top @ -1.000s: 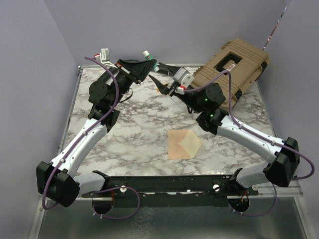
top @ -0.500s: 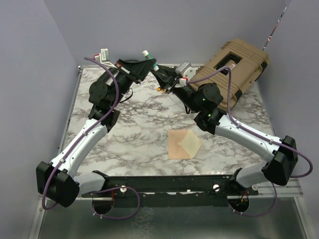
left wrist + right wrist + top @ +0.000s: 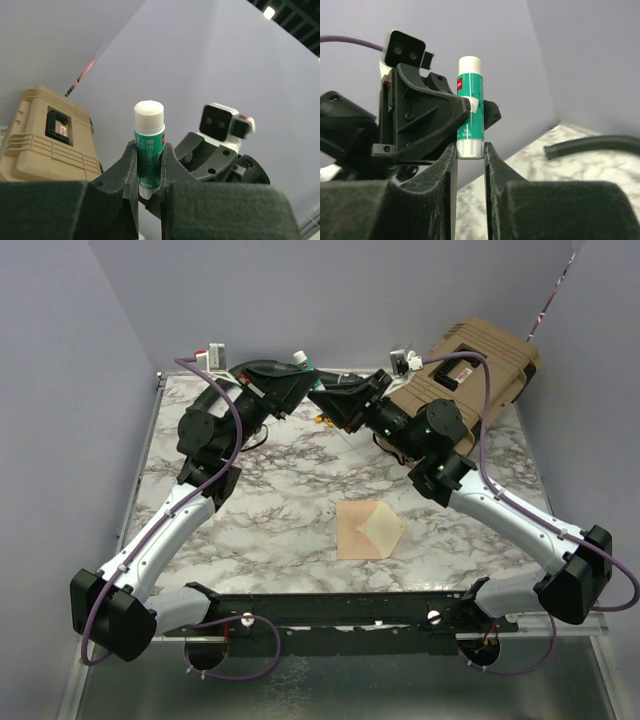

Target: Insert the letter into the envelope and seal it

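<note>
The peach envelope (image 3: 358,530) lies on the marble table (image 3: 280,490) in front of the arms, its paler cream triangular flap open and pointing right. The letter does not show as a separate sheet. My left gripper (image 3: 303,368) is raised at the back and shut on a green glue stick with a white cap (image 3: 148,150). My right gripper (image 3: 322,400) meets it there. In the right wrist view its fingertips (image 3: 451,150) close on the silver base of the glue stick (image 3: 470,107), just below the left gripper (image 3: 465,107).
A tan hard case (image 3: 470,375) stands at the back right, behind the right arm. A black rail (image 3: 340,605) runs along the near edge. A black tube (image 3: 590,145) lies on the table in the right wrist view. Grey walls enclose the table.
My right gripper has turned beside the glue stick held by my left gripper, and its jaws now stand around the stick's base. The envelope has not moved.
</note>
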Controlling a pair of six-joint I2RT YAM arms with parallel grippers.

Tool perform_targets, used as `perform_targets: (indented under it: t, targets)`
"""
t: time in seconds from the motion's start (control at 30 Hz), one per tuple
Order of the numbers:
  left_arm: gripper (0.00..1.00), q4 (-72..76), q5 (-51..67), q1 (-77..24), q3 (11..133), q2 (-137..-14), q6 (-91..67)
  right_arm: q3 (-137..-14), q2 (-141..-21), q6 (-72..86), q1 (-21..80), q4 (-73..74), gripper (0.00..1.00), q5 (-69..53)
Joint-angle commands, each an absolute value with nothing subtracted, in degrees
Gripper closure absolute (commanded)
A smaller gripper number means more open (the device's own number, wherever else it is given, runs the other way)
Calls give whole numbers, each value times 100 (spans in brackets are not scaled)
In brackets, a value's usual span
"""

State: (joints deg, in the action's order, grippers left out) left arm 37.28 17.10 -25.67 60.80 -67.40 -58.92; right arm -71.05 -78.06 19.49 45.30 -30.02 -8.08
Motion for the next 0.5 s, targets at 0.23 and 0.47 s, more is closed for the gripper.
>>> perform_targets:
  t: [0.23,0.47]
  targets:
    - [100,4285,2341,-2480,5800,-6530,-5533,-5890,-7307,6850,3568,-4822,99,-1812]
    - [100,4467,2452,-2479,5819,-6570,-5594,-5461,-7941,9122,3555,-6483,99,-1923]
